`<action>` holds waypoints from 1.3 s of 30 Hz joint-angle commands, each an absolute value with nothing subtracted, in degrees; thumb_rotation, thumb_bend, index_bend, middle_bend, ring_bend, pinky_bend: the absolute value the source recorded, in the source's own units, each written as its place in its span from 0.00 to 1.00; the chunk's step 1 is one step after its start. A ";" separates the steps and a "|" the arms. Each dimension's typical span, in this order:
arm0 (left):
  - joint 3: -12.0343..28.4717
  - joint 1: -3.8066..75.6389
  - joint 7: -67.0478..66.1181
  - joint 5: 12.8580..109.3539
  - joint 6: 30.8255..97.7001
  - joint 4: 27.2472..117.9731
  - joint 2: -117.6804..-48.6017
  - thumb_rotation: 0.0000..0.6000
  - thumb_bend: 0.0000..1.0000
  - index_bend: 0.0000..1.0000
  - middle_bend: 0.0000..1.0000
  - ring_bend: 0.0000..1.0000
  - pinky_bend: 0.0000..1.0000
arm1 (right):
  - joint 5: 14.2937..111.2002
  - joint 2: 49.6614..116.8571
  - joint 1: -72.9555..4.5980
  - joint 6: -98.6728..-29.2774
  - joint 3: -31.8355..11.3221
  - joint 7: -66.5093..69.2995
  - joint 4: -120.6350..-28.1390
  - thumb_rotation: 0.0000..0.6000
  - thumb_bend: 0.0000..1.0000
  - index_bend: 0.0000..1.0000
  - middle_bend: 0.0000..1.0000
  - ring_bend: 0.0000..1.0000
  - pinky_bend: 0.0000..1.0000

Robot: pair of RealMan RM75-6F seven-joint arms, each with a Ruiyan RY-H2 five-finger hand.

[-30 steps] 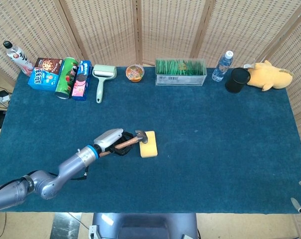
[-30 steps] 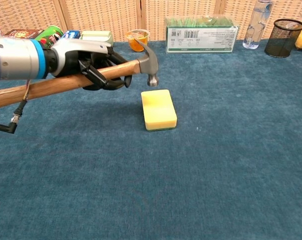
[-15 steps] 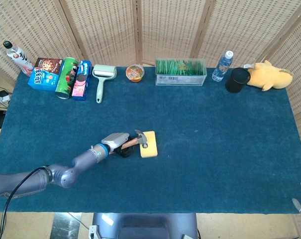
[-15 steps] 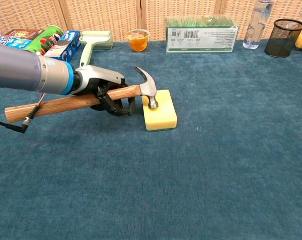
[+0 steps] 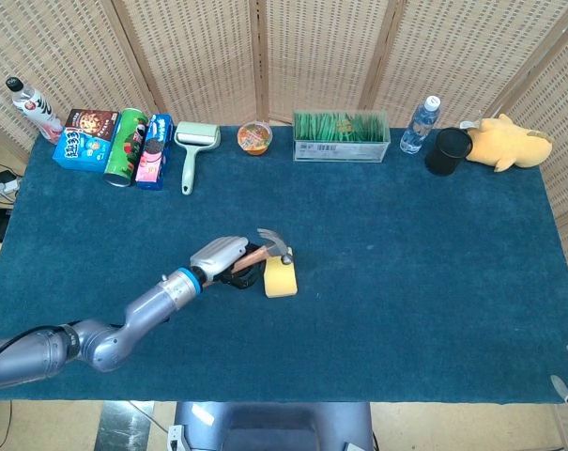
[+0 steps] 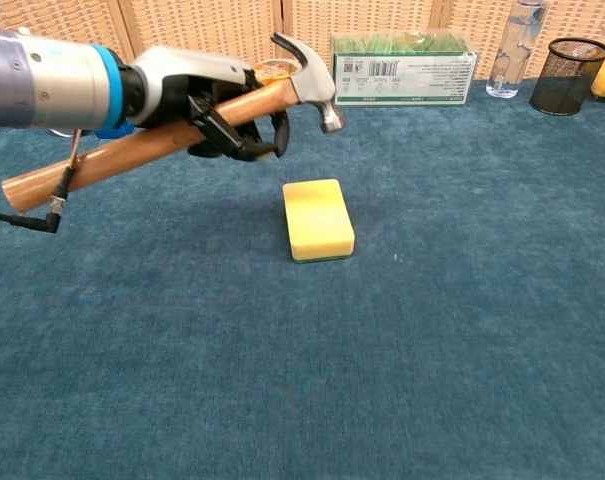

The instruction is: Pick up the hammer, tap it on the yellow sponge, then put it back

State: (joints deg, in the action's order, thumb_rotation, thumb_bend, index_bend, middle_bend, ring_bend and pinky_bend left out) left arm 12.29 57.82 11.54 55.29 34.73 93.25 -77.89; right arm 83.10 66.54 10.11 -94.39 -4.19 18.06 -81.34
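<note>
My left hand (image 6: 207, 100) (image 5: 229, 259) grips the wooden handle of the hammer (image 6: 172, 135), which is raised off the table. Its steel head (image 6: 312, 75) (image 5: 276, 242) hangs in the air above the far end of the yellow sponge (image 6: 318, 219) (image 5: 281, 277), clear of it. The sponge lies flat on the blue table. The handle's butt end points toward the lower left in the chest view. My right hand just shows at the lower right edge of the head view.
Along the back edge stand snack boxes and a can (image 5: 126, 146), a lint roller (image 5: 193, 150), an orange cup (image 5: 254, 137), a clear box of green sticks (image 5: 341, 137), a water bottle (image 5: 420, 124), a black mesh cup (image 5: 447, 150) and a yellow plush toy (image 5: 507, 141).
Half a second ago the hammer head rested on the sponge; my left hand has since lifted it well above the sponge. One second ago it was also raised.
</note>
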 commanded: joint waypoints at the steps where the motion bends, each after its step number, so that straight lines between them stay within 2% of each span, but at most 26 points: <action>1: 11.90 56.22 10.85 57.93 36.16 94.24 -76.18 1.00 0.34 0.78 0.96 0.87 0.84 | 83.15 66.59 10.05 -94.31 -4.20 18.06 -81.30 1.00 0.21 0.40 0.45 0.41 0.32; 12: 7.65 56.85 -0.38 58.15 39.16 92.88 -77.32 1.00 0.34 0.78 0.96 0.86 0.84 | 83.35 66.68 9.95 -94.10 -4.17 18.02 -81.24 1.00 0.21 0.40 0.45 0.42 0.32; 18: 3.76 58.47 -12.65 55.63 41.95 86.25 -85.40 1.00 0.34 0.78 0.96 0.87 0.84 | 83.02 66.62 10.17 -94.11 -4.28 18.45 -80.97 1.00 0.21 0.40 0.45 0.41 0.32; 25: 1.40 60.41 -20.96 48.32 40.42 80.28 -91.90 1.00 0.34 0.78 0.96 0.86 0.84 | 82.69 66.47 10.65 -94.44 -4.37 19.22 -80.47 1.00 0.21 0.40 0.45 0.41 0.32; 29: 2.47 61.04 -22.69 46.34 41.76 81.20 -91.85 1.00 0.34 0.78 0.96 0.87 0.84 | 82.69 66.45 10.87 -94.77 -4.45 19.46 -80.34 1.00 0.21 0.40 0.45 0.42 0.32; 35: 6.49 57.34 -17.17 55.02 50.96 86.94 -88.91 1.00 0.34 0.78 0.96 0.87 0.84 | 83.15 66.61 10.77 -94.77 -4.38 19.42 -80.42 1.00 0.21 0.40 0.45 0.42 0.32; 39: 7.03 55.08 -13.84 59.93 54.05 88.89 -86.91 1.00 0.33 0.78 0.96 0.86 0.84 | 83.37 66.67 10.70 -94.72 -4.31 19.29 -80.51 1.00 0.21 0.40 0.45 0.42 0.32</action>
